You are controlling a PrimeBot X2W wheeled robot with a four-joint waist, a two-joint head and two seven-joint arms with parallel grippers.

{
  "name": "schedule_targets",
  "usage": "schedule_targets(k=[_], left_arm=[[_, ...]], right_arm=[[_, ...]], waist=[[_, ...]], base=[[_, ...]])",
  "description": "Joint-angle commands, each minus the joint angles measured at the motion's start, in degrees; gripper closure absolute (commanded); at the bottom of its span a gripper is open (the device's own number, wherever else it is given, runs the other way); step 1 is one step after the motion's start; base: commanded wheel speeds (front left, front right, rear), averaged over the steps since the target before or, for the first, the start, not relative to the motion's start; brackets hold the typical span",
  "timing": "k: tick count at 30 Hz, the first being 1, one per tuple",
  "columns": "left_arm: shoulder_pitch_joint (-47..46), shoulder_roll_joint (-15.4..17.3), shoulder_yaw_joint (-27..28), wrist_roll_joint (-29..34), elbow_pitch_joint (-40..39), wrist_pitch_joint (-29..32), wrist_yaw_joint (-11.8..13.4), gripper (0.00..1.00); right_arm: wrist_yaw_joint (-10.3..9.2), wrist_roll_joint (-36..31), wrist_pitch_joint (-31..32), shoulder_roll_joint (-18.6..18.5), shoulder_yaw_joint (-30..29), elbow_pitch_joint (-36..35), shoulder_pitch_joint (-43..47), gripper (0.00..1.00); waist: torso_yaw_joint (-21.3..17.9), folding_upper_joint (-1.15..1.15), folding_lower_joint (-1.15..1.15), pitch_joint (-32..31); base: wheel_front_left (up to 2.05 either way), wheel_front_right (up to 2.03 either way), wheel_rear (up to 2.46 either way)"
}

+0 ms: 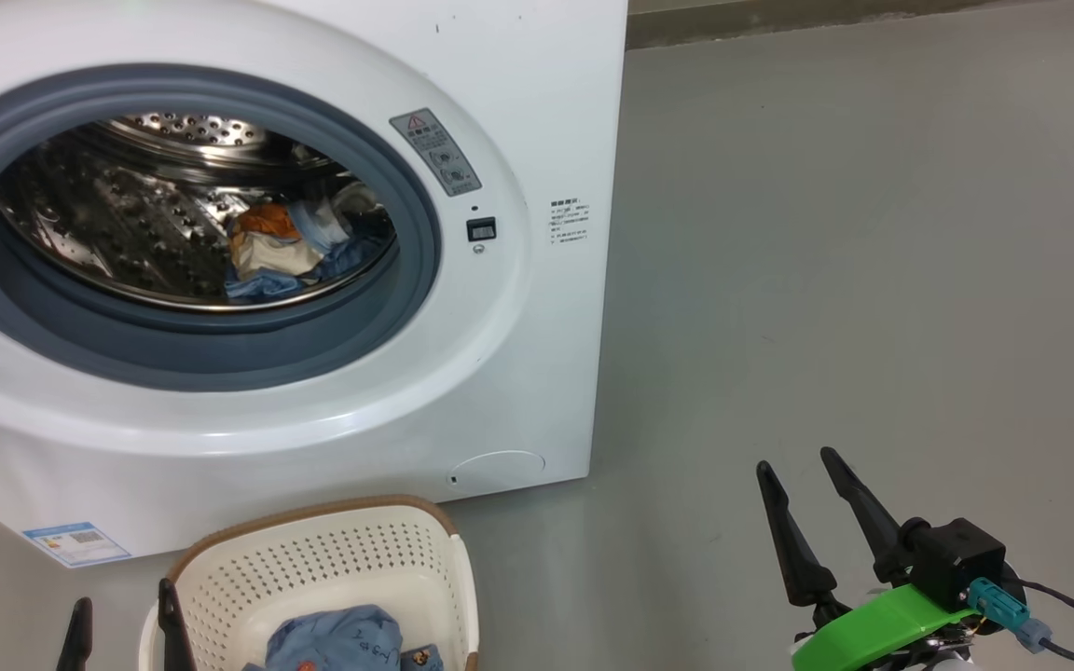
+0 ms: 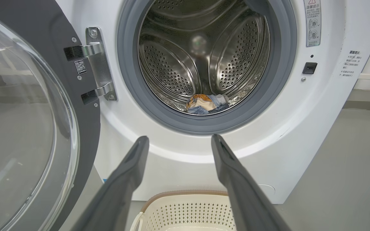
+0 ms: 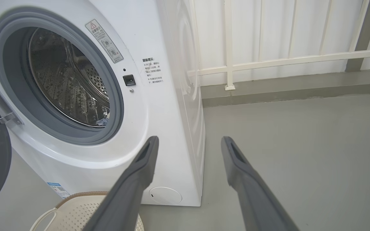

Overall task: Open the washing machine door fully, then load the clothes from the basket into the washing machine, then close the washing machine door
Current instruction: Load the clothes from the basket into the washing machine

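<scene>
Grey floor [image 1: 873, 233], white railing [image 3: 284, 60] behind

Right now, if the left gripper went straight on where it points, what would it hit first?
The left gripper would likely meet the washing machine, around its mouth's lower grey ring.

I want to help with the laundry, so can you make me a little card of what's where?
door: open
drum: some clothes inside
basket: blue cloth inside
left fingers: open, empty, by the basket
right fingers: open, empty, over the floor
</scene>
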Motion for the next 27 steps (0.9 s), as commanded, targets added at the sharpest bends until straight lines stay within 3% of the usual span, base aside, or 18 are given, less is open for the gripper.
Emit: schedule_targets(k=[1,17,27], left_arm=[[-0.8,0.68,1.65,-0.53,-1.8,-0.47,0.46,0.0],[-3.09,0.68,-0.41,-4.23,2.26,-0.47,0.08,0.0],[-11.43,0.68,-0.32,-6.32,12.53,-0.47,-4.47,0.0]], right_arm=[[0.35,-0.53,-0.69,0.06,1.26,-1.63,-0.41,0.0],[0.35,-0.12,-0.69,0.06,0.83,-2.55,-1.91,0.0],[0.35,0.07,-0.69,0.06,0.65,-4.12,-4.97,0.0]], waist=[[0.02,0.0,0.0,0.08],[-0.37,0.0,0.0,6.23],[-1.39,0.0,0.0,15.98]], base=[[0.0,0.0,0.0],[0.0,0.0,0.0],[0.0,0.0,0.0]])
